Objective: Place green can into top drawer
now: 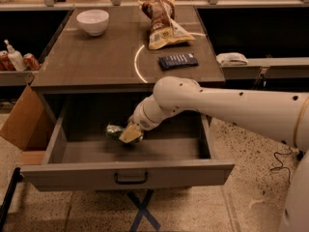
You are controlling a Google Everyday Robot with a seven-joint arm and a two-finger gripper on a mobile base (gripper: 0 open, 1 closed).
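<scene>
The top drawer is pulled wide open below the brown tabletop, its dark pull handle at the centre of its flat front. My gripper reaches down into the drawer from the right and is opening to let go of the green can. The can lies on its side, its left end sticking out past the fingers. It is low over the left-middle of the drawer floor. I cannot tell whether it touches the floor.
On the tabletop are a white bowl, a chip bag and a dark blue packet. Red cans and a white bottle stand on a left shelf. A cardboard box leans against the drawer's left side.
</scene>
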